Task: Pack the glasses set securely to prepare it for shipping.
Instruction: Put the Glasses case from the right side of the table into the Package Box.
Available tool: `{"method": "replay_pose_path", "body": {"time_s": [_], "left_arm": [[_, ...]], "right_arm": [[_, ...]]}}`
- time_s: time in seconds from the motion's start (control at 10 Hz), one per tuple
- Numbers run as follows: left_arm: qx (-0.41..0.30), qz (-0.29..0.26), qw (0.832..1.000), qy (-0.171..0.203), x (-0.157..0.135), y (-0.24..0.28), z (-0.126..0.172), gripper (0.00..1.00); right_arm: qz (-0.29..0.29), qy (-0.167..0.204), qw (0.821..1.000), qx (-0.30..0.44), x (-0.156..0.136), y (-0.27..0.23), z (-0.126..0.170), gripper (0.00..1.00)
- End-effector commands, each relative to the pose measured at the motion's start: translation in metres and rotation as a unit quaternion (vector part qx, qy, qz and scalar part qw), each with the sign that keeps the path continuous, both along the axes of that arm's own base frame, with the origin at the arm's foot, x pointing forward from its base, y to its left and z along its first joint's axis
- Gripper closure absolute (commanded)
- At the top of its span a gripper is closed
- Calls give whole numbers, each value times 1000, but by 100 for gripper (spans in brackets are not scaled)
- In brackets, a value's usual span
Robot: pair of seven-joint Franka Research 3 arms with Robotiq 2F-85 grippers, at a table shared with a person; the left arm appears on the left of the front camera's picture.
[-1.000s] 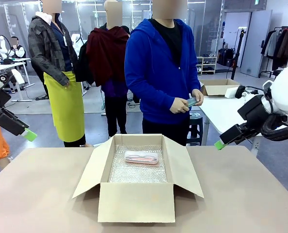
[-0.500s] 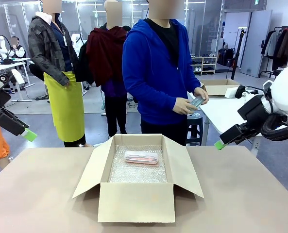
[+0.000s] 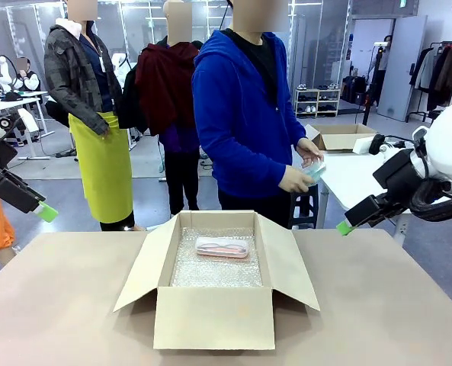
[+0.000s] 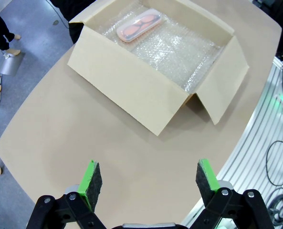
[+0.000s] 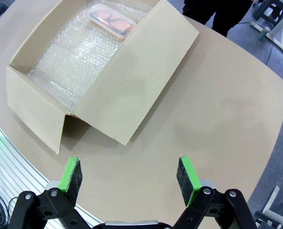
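- Sitting in the middle of the table [image 3: 386, 305] is a brown cardboard box [image 3: 214, 316], open at the top with its flaps spread outward.
- A sheet of bubble wrap [image 3: 214, 273] covers the floor of the box.
- The pink case [image 3: 222, 247] lies flat on the bubble wrap, close to the far wall of the box, with its long side running across the box. A pair of glasses shows through its translucent top in both wrist views.
- The mint green case [image 3: 315, 174] is not in the box. A person in a blue hooded jacket at the far side of the table holds it in both hands [image 3: 296, 180] at about waist height, beyond the table and to the right of the box as the front view shows it.
- The left claw [image 3: 46, 211] hangs off the table's left side, well apart from the box. Its jaws stand wide apart with nothing between them, and in its own wrist view bare tabletop lies between the green pads [image 4: 91, 179], with the box farther on.
- The right claw [image 3: 344, 226] hangs off the table's right side, near the far corner, also well apart from the box. Its jaws are likewise spread wide and hold nothing, and its wrist view looks down on bare table, with a side flap of the box beyond.
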State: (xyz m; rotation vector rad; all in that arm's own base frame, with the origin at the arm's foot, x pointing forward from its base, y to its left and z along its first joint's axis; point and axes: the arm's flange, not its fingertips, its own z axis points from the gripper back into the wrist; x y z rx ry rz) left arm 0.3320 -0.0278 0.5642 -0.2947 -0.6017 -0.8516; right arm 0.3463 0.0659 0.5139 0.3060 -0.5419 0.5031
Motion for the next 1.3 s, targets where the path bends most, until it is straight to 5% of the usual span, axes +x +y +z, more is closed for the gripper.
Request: {"method": "replay_pose_path", "body": {"time_s": [0.0, 1.2], "left_arm": [[-8, -10, 1000, -4, 0, 2, 2, 0], [-8, -10, 1000, -4, 0, 2, 2, 0]], "right_arm": [[-1, -5, 1000, -2, 2, 0, -2, 0], [-1, -5, 1000, -2, 2, 0, -2, 0]]}}
